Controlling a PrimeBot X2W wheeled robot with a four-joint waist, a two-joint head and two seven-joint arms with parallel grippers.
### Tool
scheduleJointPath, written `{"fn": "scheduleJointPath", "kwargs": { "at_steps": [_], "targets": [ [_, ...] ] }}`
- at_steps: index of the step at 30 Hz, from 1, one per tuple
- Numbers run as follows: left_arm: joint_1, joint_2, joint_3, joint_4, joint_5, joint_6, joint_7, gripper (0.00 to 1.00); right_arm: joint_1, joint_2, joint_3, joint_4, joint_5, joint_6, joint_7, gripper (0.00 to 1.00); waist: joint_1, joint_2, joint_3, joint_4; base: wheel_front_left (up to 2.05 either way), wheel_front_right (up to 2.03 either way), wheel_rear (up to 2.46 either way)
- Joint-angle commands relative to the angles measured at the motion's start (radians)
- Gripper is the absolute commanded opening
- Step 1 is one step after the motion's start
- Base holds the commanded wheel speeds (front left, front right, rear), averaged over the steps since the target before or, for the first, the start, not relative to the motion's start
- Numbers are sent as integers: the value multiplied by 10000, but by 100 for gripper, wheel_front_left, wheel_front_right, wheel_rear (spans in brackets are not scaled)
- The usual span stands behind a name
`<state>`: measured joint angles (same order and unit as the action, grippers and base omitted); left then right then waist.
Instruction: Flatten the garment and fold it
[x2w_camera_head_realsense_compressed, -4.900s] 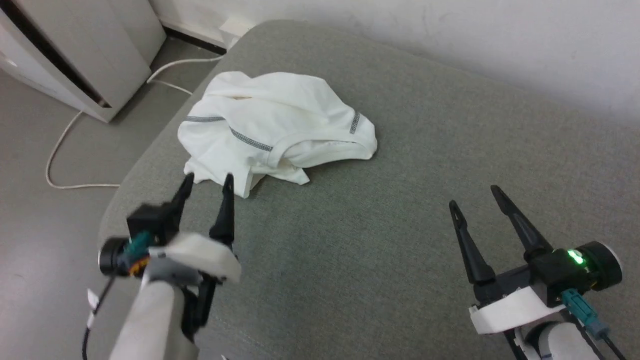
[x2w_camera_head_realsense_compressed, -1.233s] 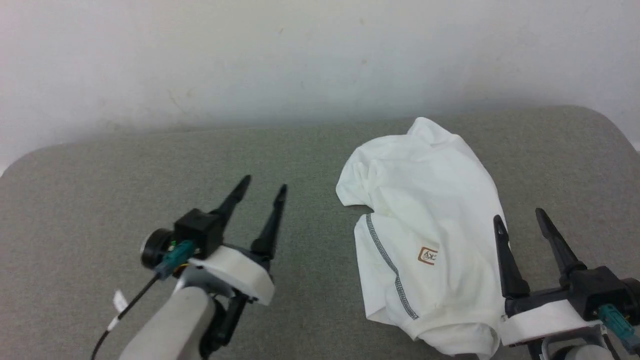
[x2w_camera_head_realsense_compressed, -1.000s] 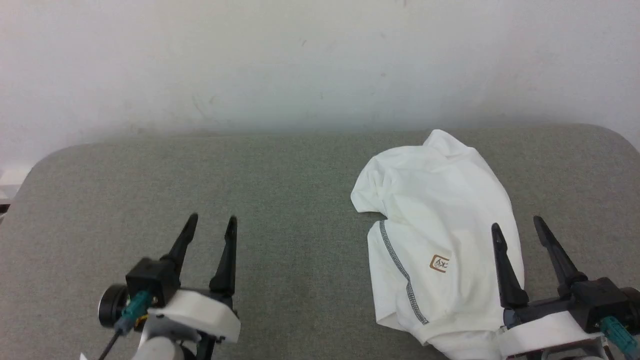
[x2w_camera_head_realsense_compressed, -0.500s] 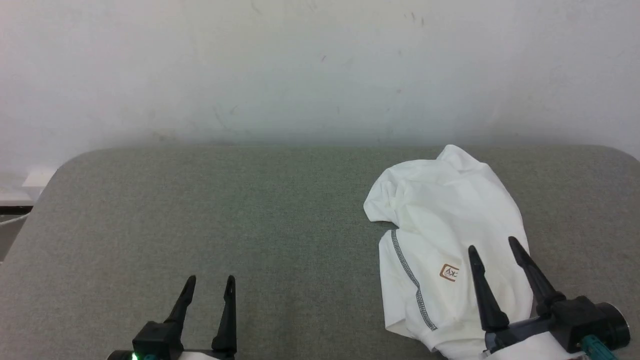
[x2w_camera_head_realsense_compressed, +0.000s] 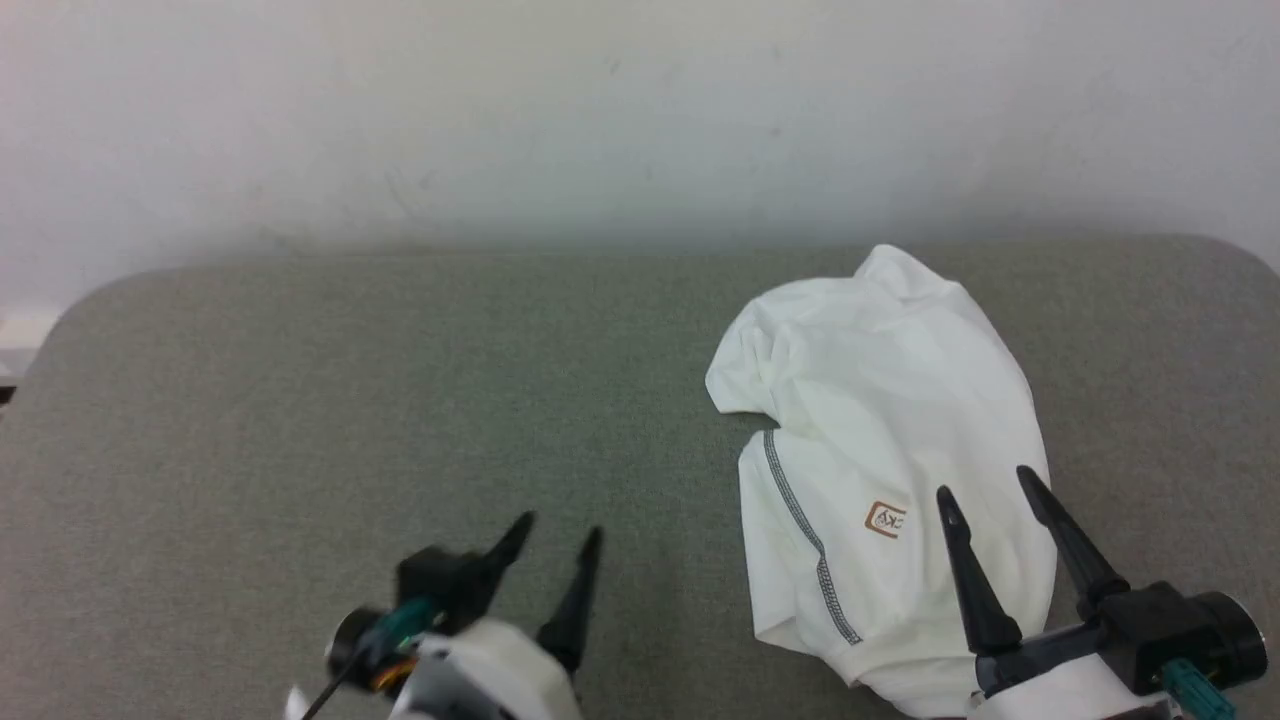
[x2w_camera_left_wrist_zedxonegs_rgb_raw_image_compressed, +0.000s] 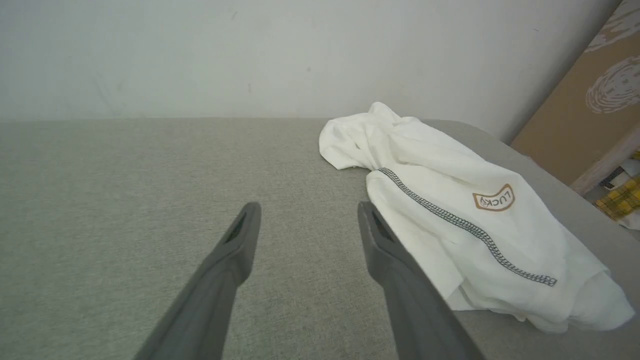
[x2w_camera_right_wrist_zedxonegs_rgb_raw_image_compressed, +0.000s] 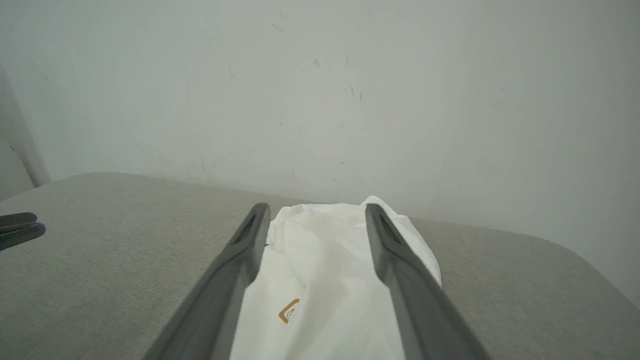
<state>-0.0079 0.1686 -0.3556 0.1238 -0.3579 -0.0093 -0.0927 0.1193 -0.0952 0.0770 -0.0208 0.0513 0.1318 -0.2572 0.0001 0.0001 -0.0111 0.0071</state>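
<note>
The garment is a white T-shirt lying crumpled on the right half of the grey cushioned surface, with a grey zigzag seam and a small brown logo patch facing up. My right gripper hovers open above its near right part, nothing between the fingers; the right wrist view has the garment showing between the two fingers. My left gripper stands open over bare cushion, well left of the shirt. In the left wrist view the garment lies just right of the right finger.
A pale wall runs along the far edge of the cushion. In the left wrist view a brown cardboard panel and a yellow checked item sit beyond the cushion's right end. The left gripper's fingertips show at the right wrist view's left edge.
The head camera has swung and tilted, shifting the whole picture. Relative to the cushion, my left gripper has moved right, toward the shirt. The right gripper stays open over the shirt's near part.
</note>
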Motion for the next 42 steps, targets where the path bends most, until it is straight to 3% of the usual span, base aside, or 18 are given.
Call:
{"fn": "scheduleJointPath", "kwargs": {
  "at_steps": [1, 5, 13, 23, 24, 25, 29, 33, 34, 38, 42],
  "targets": [
    [-572, -50, -238, 210, -66, -269, 512, 100, -195, -45, -44, -44, -83, -11, -43, 100, -1, -1, 653, -351, 0, 0, 0],
    [-1972, -373, -724, 714, -430, -663, 2134, 100, -399, -40, -234, -135, -260, -11, -2, 100, -1, -1, 1322, -664, 0, 0, 0],
    [-4459, -644, -1484, 2036, -654, -945, 4864, 100, -876, 71, -229, -282, -272, -11, -11, 100, -1, -1, 2442, -1355, 0, 0, 0],
    [-5812, -857, -1865, 3912, -632, -789, 5731, 100, -1355, 244, -181, -212, -237, -11, -41, 100, -1, -1, 3104, -1792, 0, 0, 0],
    [-5792, -870, -1951, 4086, -688, -845, 5806, 95, -1382, 260, -179, -218, -245, -11, -41, 100, -1, -1, 3110, -1800, 0, 0, 0],
    [-5758, -881, -2031, 4204, -764, -910, 5831, 0, -1398, 274, -191, -220, -253, -11, -42, 100, -1, -1, 3097, -1794, 0, 0, 0],
    [-5588, -742, -1996, 4320, -939, -1018, 5160, 0, -1368, 320, -422, -169, -316, -11, -43, 100, -1, -1, 2812, -1611, 0, 0, 0],
    [-5361, -404, -1424, 3846, -873, -626, 3539, 0, -1203, 336, -622, -61, -433, -11, -44, 100, -1, -1, 2227, -1218, 0, 0, 0],
    [-5361, -404, -1424, 3846, -873, -626, 3539, 0, -1203, 336, -622, -61, -433, -11, -44, 100, -1, -1, 2227, -1218, 0, 0, 0],
    [-4966, 78, -538, 2830, -867, 85, 2009, 0, -986, 318, -770, 71, -549, -11, -44, 100, -1, -1, 1574, -689, 0, 0, 0],
    [-4213, 758, 328, 1619, -914, 808, 1355, 0, -827, 322, -882, 241, -644, -11, -44, 100, -1, -1, 1176, -213, 0, 0, 0]
  ]
}}
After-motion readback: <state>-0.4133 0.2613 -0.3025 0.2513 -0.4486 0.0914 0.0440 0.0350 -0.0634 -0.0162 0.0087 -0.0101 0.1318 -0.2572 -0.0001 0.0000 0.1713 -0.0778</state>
